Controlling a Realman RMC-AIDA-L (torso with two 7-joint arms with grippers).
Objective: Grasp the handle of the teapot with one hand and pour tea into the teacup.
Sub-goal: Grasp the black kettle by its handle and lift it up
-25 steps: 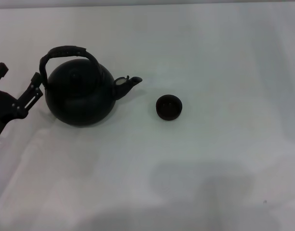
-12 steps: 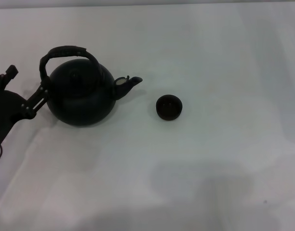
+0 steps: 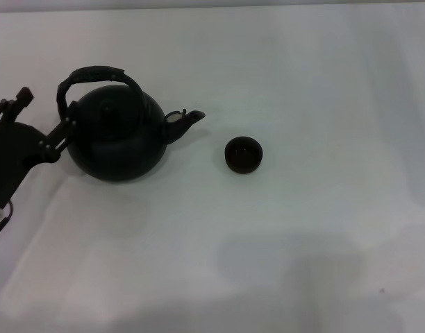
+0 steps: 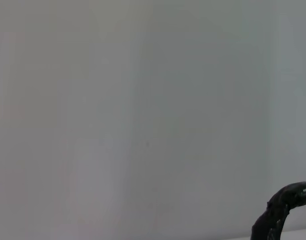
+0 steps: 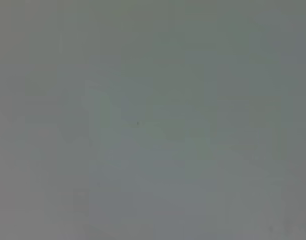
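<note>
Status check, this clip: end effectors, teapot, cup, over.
Left end effector open beside teapot, handle ungrasped. Right end effector out of view. Teacup upright off the spout, path clear.

Plain white tabletop (image 3: 303, 229), faint shadows near front edge.

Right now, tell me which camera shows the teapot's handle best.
The head view. There the handle arches whole over the teapot, with the left gripper open beside its left end. The left wrist view catches only a dark curved piece at the frame's edge, probably the handle. The right wrist view shows none of it.
</note>
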